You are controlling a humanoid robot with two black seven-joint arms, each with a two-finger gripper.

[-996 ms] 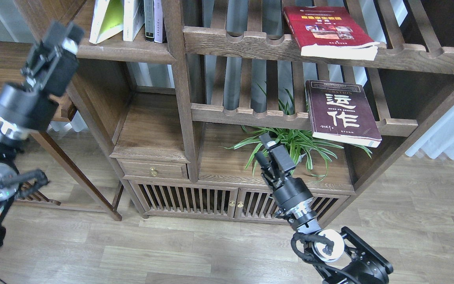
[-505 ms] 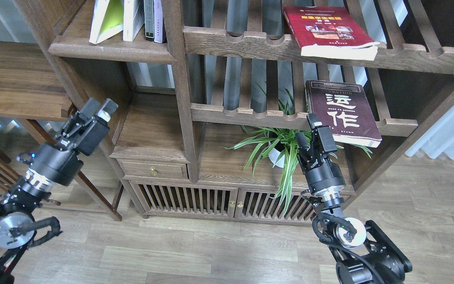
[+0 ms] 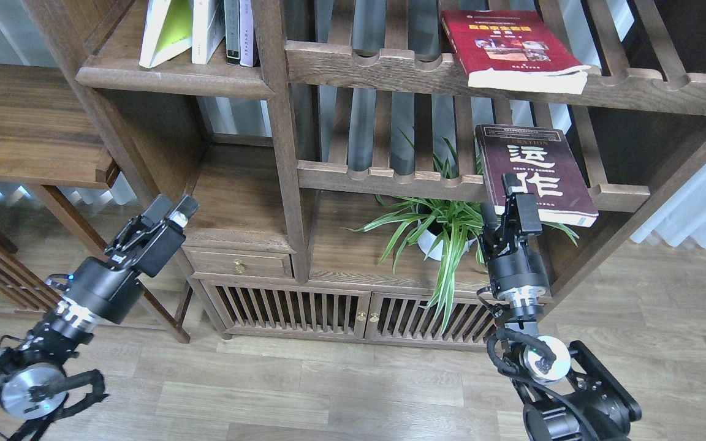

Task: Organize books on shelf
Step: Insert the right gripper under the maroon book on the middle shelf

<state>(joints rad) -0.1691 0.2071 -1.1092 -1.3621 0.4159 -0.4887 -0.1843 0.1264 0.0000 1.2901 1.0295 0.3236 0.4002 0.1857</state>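
**Right arm closes in on the maroon book**

Over the last second the right end effector [image 3: 508, 195] has moved across from in front of the green spider plant in its white pot [image 3: 436, 229] to the front left corner of the dark maroon paperback with big white Chinese characters [image 3: 531, 174]. Its fingers stand apart, one tip crossing the book's near edge; a clamp is not visible yet. The book lies flat at the front right of the lower slatted rack shelf [image 3: 383, 177], its corner jutting over the front rail.

Meanwhile the left end effector [image 3: 170, 212] has dropped away from the upper plank shelf [image 3: 175, 76], jaws parted and empty, now low beside the drawer.

The red paperback with the yellow title band [image 3: 503, 46] waits on the upper slatted rack [image 3: 377, 67]; the yellow-green and white paperback [image 3: 166, 30] leans on the plank shelf already. My read: the maroon book's pickup is imminent.
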